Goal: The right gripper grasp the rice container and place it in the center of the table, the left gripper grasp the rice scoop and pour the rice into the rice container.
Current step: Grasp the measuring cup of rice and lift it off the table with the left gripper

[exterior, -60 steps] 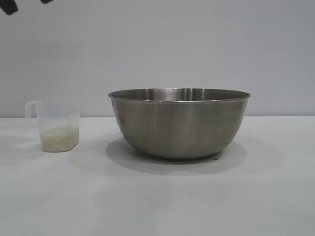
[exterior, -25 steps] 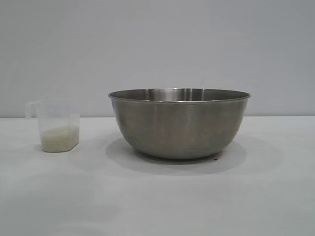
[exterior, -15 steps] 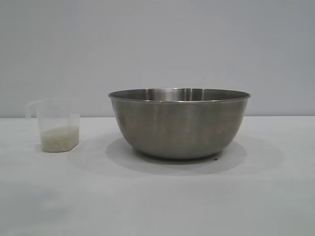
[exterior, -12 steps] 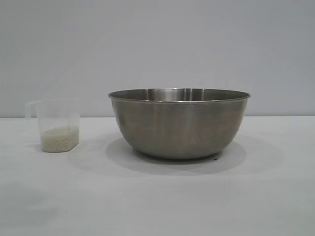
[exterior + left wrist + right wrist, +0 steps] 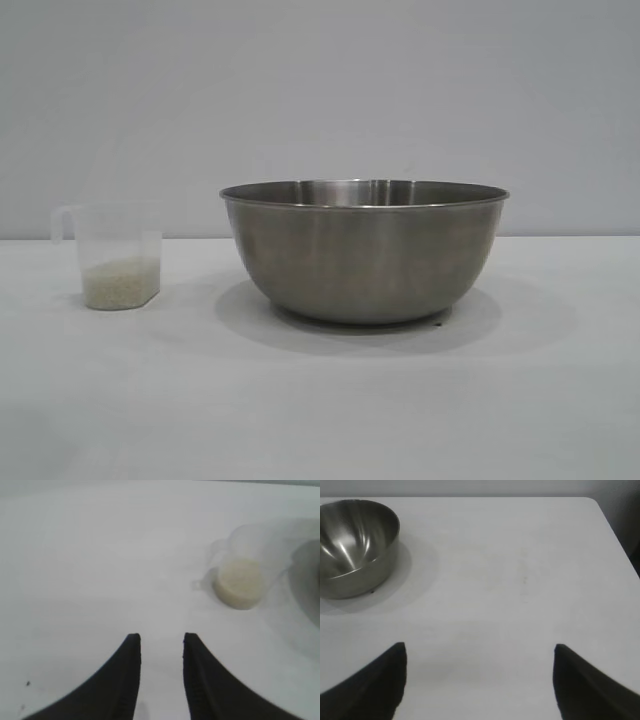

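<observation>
Your bowl sits mid-table, empty, ready for pouring, so your right gripper waits wide apart, while your left gripper, narrowly parted and empty, faces the scoop of rice beside the bowl.

Rice container: brushed stainless steel, satin grey outside, glossy and reflective inside, thin rolled rim. Rice scoop: translucent, slightly frosted plastic, smooth. Rice: matt off-white grains. Table: smooth white surface, faint sheen. Left gripper, right gripper: matt black fingers.
</observation>
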